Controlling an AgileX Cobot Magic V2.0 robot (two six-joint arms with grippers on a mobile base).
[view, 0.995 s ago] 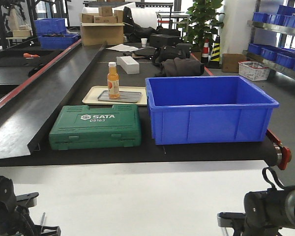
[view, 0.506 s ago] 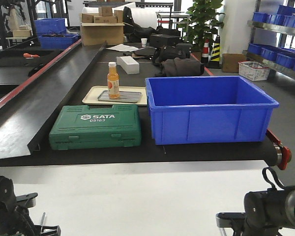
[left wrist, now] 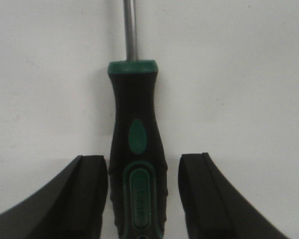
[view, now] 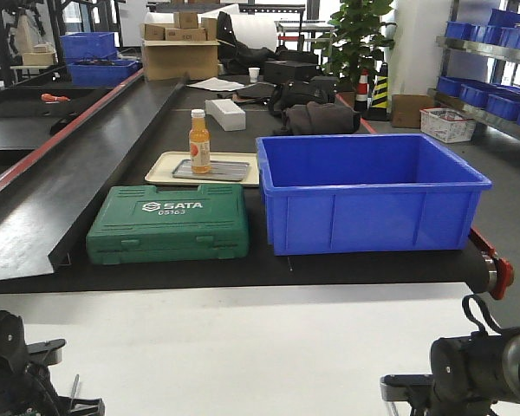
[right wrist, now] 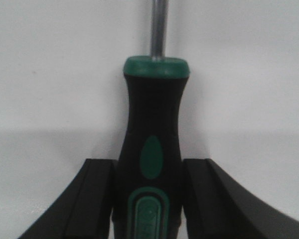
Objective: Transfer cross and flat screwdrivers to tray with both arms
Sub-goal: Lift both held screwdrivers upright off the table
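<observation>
The left gripper (left wrist: 143, 159) is spread around the black-and-green handle of one screwdriver (left wrist: 136, 124), which lies on the white worktop (left wrist: 50, 74), with a gap at the gripper's right finger. The right gripper (right wrist: 148, 163) pinches the handle of the other screwdriver (right wrist: 154, 114), both fingers against it.
</observation>
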